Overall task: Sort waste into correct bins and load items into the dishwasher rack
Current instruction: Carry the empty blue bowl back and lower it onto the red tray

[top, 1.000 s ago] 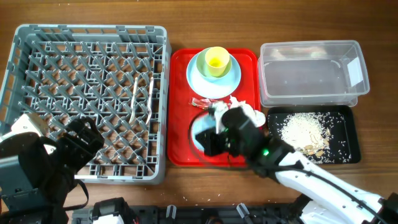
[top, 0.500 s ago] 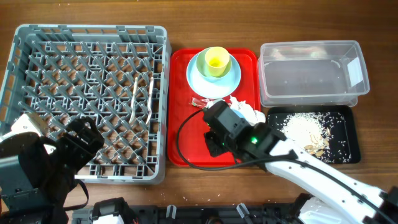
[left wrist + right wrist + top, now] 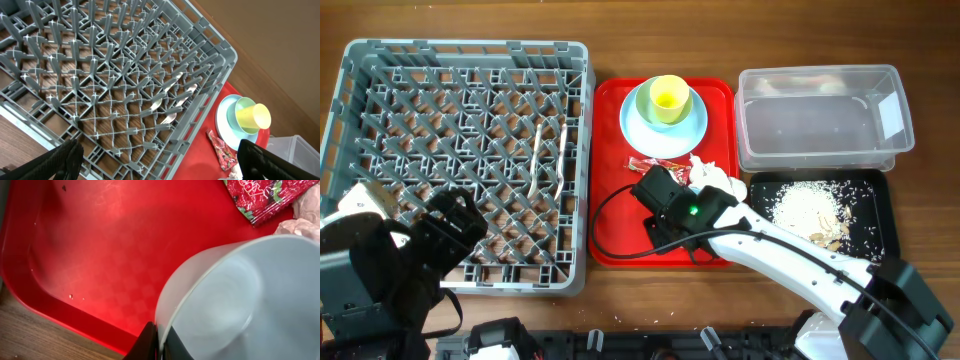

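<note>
My left gripper [image 3: 160,152] hangs with jaws spread wide over the rack [image 3: 100,75]. White cutlery [image 3: 156,104] lies among the pegs just ahead of them, and the cup [image 3: 252,116] and plate [image 3: 222,127] are farther ahead to the right. My right gripper [image 3: 161,342] is clamped on a bowl [image 3: 220,300] rim above the red tray [image 3: 100,240]. The wrapper [image 3: 255,197] and napkin [image 3: 305,212] lie just beyond. Well right of these jaws sit the tub [image 3: 820,115] and the black tray [image 3: 890,215] of rice [image 3: 805,210].
</note>
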Robot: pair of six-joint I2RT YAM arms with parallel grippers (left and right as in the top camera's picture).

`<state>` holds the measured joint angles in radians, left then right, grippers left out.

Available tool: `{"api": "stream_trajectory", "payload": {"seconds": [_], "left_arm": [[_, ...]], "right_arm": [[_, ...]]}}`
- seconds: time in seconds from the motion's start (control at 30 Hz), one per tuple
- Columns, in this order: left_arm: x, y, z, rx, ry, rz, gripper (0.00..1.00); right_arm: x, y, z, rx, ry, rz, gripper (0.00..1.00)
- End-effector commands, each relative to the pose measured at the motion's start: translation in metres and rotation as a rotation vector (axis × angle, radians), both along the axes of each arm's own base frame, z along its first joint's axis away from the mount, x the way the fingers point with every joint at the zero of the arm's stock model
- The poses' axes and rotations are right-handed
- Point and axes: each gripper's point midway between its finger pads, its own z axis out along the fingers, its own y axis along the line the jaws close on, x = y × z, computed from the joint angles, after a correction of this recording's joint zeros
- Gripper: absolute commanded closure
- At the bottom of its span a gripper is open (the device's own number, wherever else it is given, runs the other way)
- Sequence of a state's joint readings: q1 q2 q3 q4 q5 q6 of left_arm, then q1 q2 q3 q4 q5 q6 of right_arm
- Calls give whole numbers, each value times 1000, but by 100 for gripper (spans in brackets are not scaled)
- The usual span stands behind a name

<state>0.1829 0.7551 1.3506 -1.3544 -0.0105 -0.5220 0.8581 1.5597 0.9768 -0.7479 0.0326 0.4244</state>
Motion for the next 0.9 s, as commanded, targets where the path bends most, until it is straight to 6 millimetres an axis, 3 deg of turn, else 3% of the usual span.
{"api": "stream_trajectory", "payload": {"seconds": [0.0,0.07,0.1,0.13,0.23,0.4,0.43,0.47,0.53,0.67,0.87], "left_arm": [[-1,3,3,2,-12,20,0],[-1,3,3,2,-12,20,0],[-1,3,3,2,-12,20,0],[-1,3,3,2,-12,20,0],[-1,3,3,2,-12,20,0],[-1,3,3,2,-13,20,0],[-1,3,3,2,-12,20,0],[-1,3,3,2,-13,20,0],[-1,3,3,2,-12,20,0],[-1,3,3,2,-12,20,0],[-1,3,3,2,-13,20,0]], "right_arm": [[0,4,0,2,6,8,89],[0,5,1,10,7,10,84],[-2,8,1,25,17,18,66],[-4,13,2,49,32,34,56],[-14,27,14,105,80,159,44],[44,-2,90,1,-137,43,47],[56,-13,100,-34,-186,6,59],[69,-30,107,-78,-218,-44,76],[70,-59,98,-129,-155,-125,96],[56,-101,68,-210,-7,-290,96],[25,-95,5,-132,131,-276,96]]}}
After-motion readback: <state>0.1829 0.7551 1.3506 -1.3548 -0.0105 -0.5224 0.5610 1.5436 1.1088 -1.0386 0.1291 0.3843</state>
